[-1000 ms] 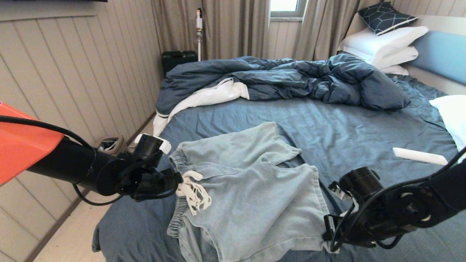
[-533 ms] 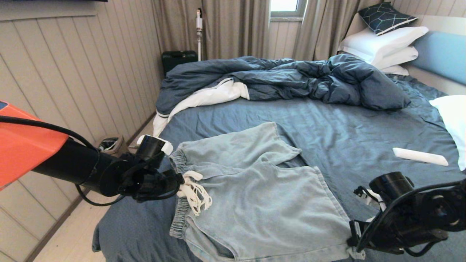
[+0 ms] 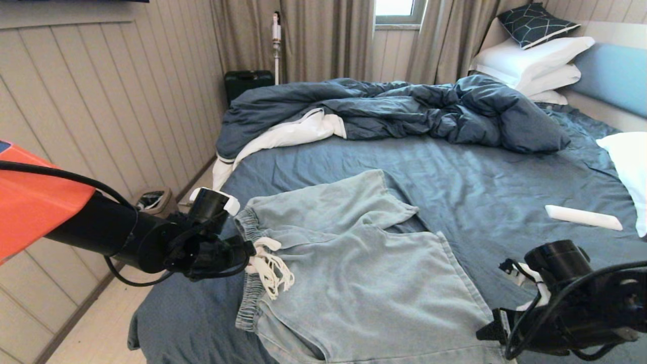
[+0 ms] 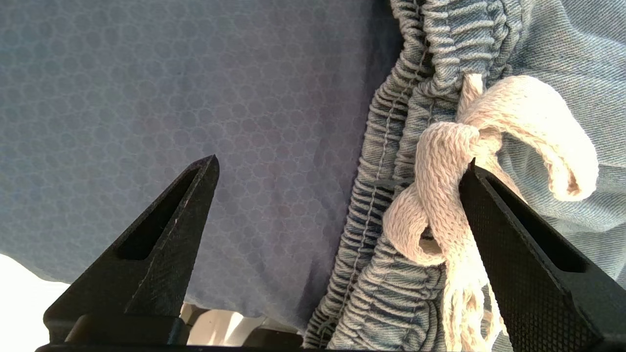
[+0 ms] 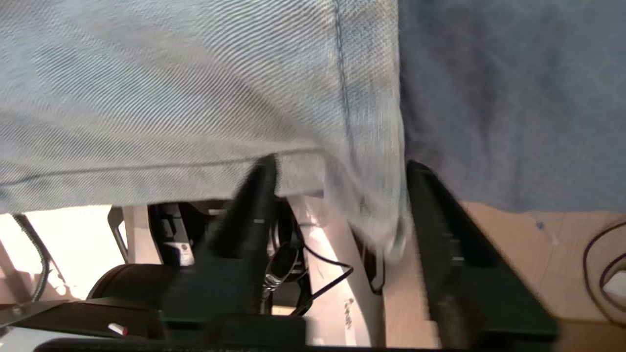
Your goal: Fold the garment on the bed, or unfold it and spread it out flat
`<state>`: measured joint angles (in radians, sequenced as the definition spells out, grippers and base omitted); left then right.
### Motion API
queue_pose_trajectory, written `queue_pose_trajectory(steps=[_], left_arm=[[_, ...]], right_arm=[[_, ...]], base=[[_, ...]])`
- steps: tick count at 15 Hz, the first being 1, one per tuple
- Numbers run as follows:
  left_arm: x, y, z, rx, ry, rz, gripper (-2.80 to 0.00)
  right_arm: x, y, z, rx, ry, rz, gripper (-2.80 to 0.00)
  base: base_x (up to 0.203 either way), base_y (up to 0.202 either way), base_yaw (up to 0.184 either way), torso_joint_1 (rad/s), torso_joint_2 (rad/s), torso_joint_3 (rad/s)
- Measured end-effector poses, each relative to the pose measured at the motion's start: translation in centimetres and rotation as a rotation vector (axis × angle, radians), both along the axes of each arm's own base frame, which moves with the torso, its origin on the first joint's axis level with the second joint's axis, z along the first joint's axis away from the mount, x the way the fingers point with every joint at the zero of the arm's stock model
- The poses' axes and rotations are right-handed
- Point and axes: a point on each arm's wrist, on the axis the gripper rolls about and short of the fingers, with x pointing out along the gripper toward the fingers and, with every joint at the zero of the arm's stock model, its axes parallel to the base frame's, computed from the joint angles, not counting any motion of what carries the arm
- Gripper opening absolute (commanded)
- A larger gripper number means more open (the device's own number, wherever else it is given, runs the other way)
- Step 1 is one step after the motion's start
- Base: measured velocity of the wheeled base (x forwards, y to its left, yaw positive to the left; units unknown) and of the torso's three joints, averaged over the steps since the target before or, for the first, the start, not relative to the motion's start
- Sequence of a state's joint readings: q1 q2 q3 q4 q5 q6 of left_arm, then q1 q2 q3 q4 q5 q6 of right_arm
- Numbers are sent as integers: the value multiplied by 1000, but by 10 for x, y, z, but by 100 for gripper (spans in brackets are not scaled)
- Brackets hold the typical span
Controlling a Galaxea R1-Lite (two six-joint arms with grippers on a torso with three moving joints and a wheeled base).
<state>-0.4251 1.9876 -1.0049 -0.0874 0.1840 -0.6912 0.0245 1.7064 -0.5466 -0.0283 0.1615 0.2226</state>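
Note:
The pale blue shorts (image 3: 364, 283) lie spread on the dark blue bed (image 3: 480, 182), waistband to the left, legs to the right. My left gripper (image 3: 246, 251) sits at the waistband, open; in the left wrist view (image 4: 342, 164) the gathered waistband (image 4: 386, 230) and the white drawstring (image 4: 440, 195) lie between its fingers, the drawstring against one finger (image 4: 518, 254). My right gripper (image 3: 493, 333) is at the near leg's hem corner by the bed's near edge, open. In the right wrist view (image 5: 341, 164) the hem corner (image 5: 376, 210) hangs loose between the fingers.
A rumpled dark blue duvet (image 3: 404, 108) lies across the far side of the bed. White pillows (image 3: 530, 60) are stacked at the headboard (image 3: 611, 76), another pillow (image 3: 629, 162) at the right edge. A white bar-shaped object (image 3: 581, 217) lies on the sheet right of the shorts.
My right gripper pulled the near leg's hem corner to the right and toward the near edge, flattening that leg, and its fingers have parted. The left gripper stayed at the waistband.

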Motion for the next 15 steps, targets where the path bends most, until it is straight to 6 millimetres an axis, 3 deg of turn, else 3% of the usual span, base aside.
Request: queue_pose_trajectory(steps=[4,8,9,10,12,15], left_arm=[[-8,2,10,-9,-21,-6,0],[-32,6,46,-60,-100,-48,0],[-41,9,60,-75,-136,-63,0],[-51,13,75,-87,-178,-76,-280],[-78,25,106,-94,-257,-107,-280],[-140,56,154,-74,-398,-160,-280]], right_arm=[[-27,0,29,-2,-123,16,0],[-68,-1,77,-2,-259,22,0],[-80,-1,94,-1,-300,25,-280],[-92,-1,110,-1,-339,27,-280],[-119,-2,134,-1,-405,28,-280],[-160,-3,150,0,-493,33,-280]], base=[[0,0,0,0,0,0],[0,0,0,0,0,0],[0,0,0,0,0,0],[0,0,0,0,0,0],[0,0,0,0,0,0],[0,0,0,0,0,0]])
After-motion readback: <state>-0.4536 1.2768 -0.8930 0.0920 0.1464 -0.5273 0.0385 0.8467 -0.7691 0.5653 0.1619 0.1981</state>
